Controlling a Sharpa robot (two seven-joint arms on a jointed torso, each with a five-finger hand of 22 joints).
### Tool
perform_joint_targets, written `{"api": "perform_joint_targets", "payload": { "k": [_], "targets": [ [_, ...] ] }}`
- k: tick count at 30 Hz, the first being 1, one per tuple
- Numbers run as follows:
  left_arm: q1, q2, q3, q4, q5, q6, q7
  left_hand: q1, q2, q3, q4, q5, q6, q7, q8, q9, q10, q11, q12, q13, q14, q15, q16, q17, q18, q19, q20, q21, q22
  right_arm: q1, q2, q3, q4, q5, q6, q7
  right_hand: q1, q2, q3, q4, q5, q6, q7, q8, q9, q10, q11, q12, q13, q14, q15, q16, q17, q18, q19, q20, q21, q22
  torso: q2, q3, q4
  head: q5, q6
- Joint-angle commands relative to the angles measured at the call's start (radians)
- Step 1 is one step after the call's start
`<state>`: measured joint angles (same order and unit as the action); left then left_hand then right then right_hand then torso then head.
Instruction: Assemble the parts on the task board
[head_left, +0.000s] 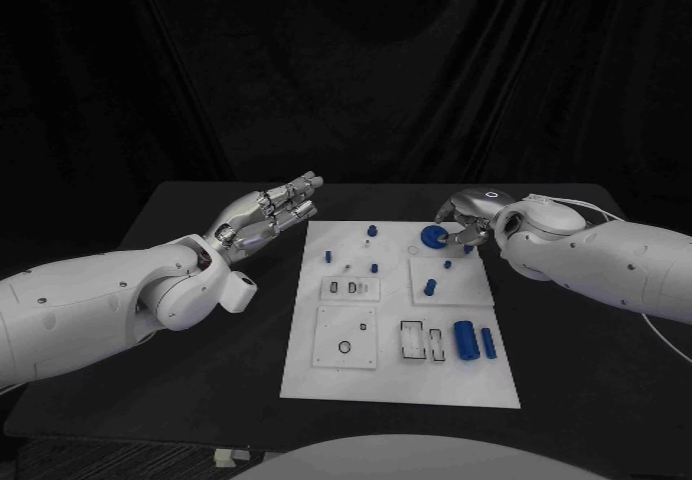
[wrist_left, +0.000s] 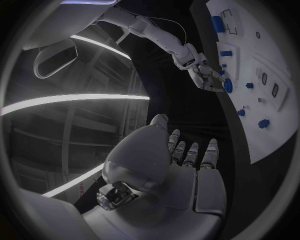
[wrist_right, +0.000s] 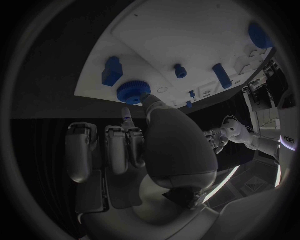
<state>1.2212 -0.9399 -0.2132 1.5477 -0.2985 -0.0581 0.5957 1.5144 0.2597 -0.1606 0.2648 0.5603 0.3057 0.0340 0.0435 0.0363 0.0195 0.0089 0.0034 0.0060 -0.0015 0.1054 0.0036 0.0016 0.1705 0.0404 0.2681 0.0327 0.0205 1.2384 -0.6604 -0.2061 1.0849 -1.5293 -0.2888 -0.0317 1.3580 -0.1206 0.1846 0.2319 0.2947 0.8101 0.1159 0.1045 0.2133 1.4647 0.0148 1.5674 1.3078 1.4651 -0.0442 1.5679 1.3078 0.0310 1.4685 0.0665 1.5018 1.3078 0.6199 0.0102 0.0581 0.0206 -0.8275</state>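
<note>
1. Two white robot arms reach over a black table (head_left: 216, 400), one from each side.
2. The white flat task board (head_left: 404, 385) lies in the middle of the table.
3. The left hand (head_left: 267, 215) is up in the air beside the board's left edge, near its far corner. Its fingers are straight and a little apart, and it holds nothing. The left wrist view shows the same hand (wrist_left: 181, 155) with its fingers stretched out and free.
4. The right hand (head_left: 469, 225) is at the far right part of the board. It touches a round blue gear with little teeth (head_left: 433, 236). In the right wrist view a fingertip (wrist_right: 150, 100) presses on the rim of this gear (wrist_right: 132, 91), and the other fingers are curled in below it. A firm pinch on the gear cannot be told.
5. A small blue block (wrist_right: 112, 70) stands just beside the gear.
6. A big blue cylinder (head_left: 466, 340) and a thin blue bar (head_left: 489, 343) lie side by side on the near right part of the board.
7. Small blue pegs (head_left: 374, 231) stand on the far part of the board.
</note>
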Motion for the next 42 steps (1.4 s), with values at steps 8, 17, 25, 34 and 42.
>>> {"api": "perform_joint_targets", "payload": {
  "k": [8, 17, 25, 34, 42],
  "targets": [
    [0.002, 0.002, 0.001, 0.002, 0.001, 0.016, 0.012, 0.013, 0.002, 0.006, -0.001, 0.006, 0.001, 0.006, -0.004, 0.001, 0.001, 0.010, 0.003, 0.001, 0.001, 0.009, -0.004, -0.002, 0.010, 0.002, 0.008, 0.006, 0.002, -0.008, 0.017, 0.000, -0.031, -0.017, 0.021, -0.012, 0.003, 0.011, 0.011, -0.012, 0.043, 0.032, 0.000, 0.016, 0.002, 0.106, 0.007, 0.003, 0.263, 0.106, 0.006, 0.003, 0.263, -0.004, 0.032, 0.007, -0.005, 0.199, 0.000, 0.0009, 0.0006, 0.001, 0.002],
    [0.002, 0.004, 0.001, 0.000, 0.001, 0.020, 0.010, 0.014, 0.002, 0.008, -0.003, 0.007, 0.000, 0.007, -0.004, 0.001, 0.001, 0.010, 0.003, 0.001, 0.002, 0.011, -0.003, -0.001, 0.010, 0.002, 0.009, 0.007, 0.002, -0.015, 0.031, 0.000, -0.048, -0.017, 0.027, 0.004, -0.003, 0.007, 0.013, -0.020, 0.027, 0.057, -0.004, 0.027, 0.007, 0.106, 0.005, 0.003, 0.263, 0.106, 0.004, 0.003, 0.263, -0.003, 0.031, 0.006, -0.006, 0.200, 0.001, 0.0010, 0.0001, 0.002, -0.007],
    [0.002, 0.005, 0.001, -0.001, 0.001, 0.024, 0.007, 0.015, 0.002, 0.010, -0.004, 0.007, 0.000, 0.007, -0.004, 0.001, 0.001, 0.011, 0.003, 0.001, 0.004, 0.012, -0.003, -0.001, 0.010, 0.003, 0.010, 0.007, 0.002, -0.020, 0.039, 0.000, -0.055, -0.017, 0.033, 0.012, -0.013, 0.005, 0.010, -0.024, -0.027, 0.051, -0.006, 0.021, 0.005, 0.106, 0.002, 0.003, 0.263, 0.106, 0.002, 0.003, 0.263, -0.003, 0.032, 0.004, -0.006, 0.201, 0.001, 0.0009, -0.0006, 0.002, -0.012],
    [0.002, 0.006, 0.001, -0.001, 0.001, 0.026, 0.004, 0.016, 0.003, 0.012, -0.005, 0.008, -0.001, 0.007, -0.004, 0.001, 0.001, 0.011, 0.003, 0.001, 0.004, 0.013, -0.002, 0.000, 0.010, 0.003, 0.010, 0.008, 0.002, -0.022, 0.044, 0.000, -0.059, -0.017, 0.029, 0.020, -0.020, 0.008, 0.008, -0.023, -0.051, 0.057, -0.009, 0.024, 0.006, 0.106, 0.001, 0.003, 0.263, 0.106, 0.001, 0.003, 0.263, -0.004, 0.033, 0.003, -0.005, 0.203, 0.000, 0.0005, -0.0011, 0.005, -0.018],
    [0.002, 0.006, 0.001, -0.001, 0.001, 0.027, 0.002, 0.019, 0.006, 0.018, -0.007, 0.010, -0.001, 0.007, -0.004, 0.001, 0.001, 0.012, 0.003, 0.001, 0.005, 0.014, -0.002, 0.000, 0.010, 0.004, 0.011, 0.008, 0.002, -0.023, 0.039, 0.000, -0.053, -0.010, -0.002, 0.032, -0.004, 0.017, 0.019, -0.046, -0.007, 0.127, -0.023, 0.065, 0.035, 0.106, -0.011, 0.003, 0.263, 0.106, -0.010, 0.003, 0.263, -0.006, 0.038, -0.006, -0.001, 0.209, -0.001, -0.0006, -0.0009, 0.008, -0.024]
  ]
}}
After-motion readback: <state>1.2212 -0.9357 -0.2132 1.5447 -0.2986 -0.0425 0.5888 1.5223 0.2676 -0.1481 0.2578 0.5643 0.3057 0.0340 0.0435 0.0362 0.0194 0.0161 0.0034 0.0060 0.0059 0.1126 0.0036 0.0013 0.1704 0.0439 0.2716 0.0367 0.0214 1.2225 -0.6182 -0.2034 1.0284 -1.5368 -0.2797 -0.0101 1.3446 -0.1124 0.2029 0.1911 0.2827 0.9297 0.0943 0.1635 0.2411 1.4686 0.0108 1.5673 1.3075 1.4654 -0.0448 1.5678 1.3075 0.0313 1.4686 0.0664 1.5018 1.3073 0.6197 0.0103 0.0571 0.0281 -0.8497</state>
